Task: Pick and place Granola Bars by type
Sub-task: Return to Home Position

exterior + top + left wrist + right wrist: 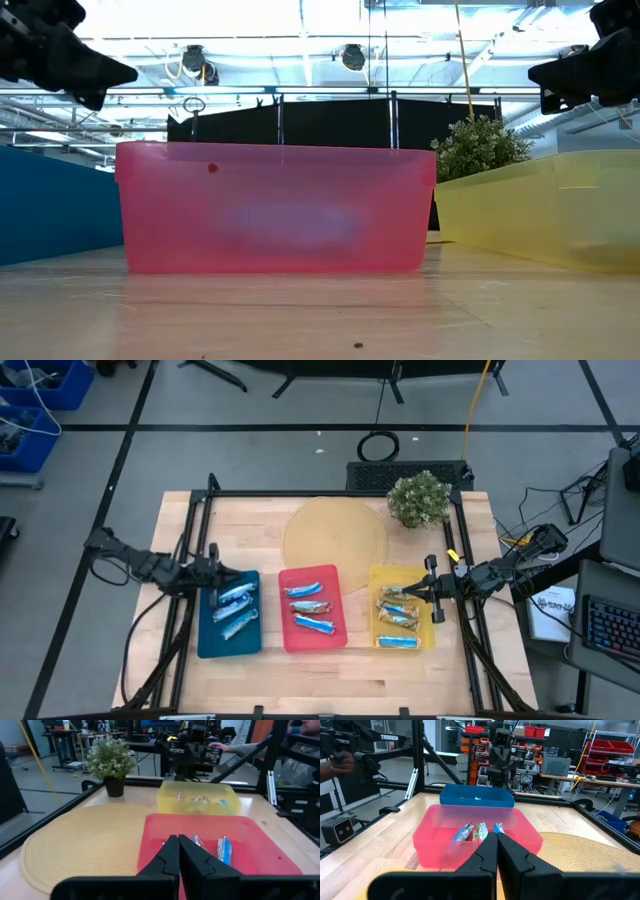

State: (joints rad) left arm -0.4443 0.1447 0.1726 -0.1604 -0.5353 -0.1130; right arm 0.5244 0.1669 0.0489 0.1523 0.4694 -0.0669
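Three flat trays sit side by side on the wooden table. The blue tray (pixel 205 630) holds three silver-blue bars (pixel 236 608). The red tray (pixel 340 610) holds three bars (pixel 309 605), two of them bright blue. In the yellow tray (pixel 378 575) lie several brown-gold bars (pixel 397 610) and one blue bar. My left gripper (pixel 217 572) (pixel 178 842) hovers shut over the blue tray's far left part. My right gripper (pixel 418 594) (pixel 496 837) hovers shut over the yellow tray's right side. Both grippers hold nothing.
A round tan woven mat (pixel 335 535) lies behind the trays, with a potted plant (pixel 418 498) at the far right corner. Black frame rails (pixel 190 560) run along the table's sides. A person's hand (pixel 220 746) shows beyond the table. Bare wood lies in front of the trays.
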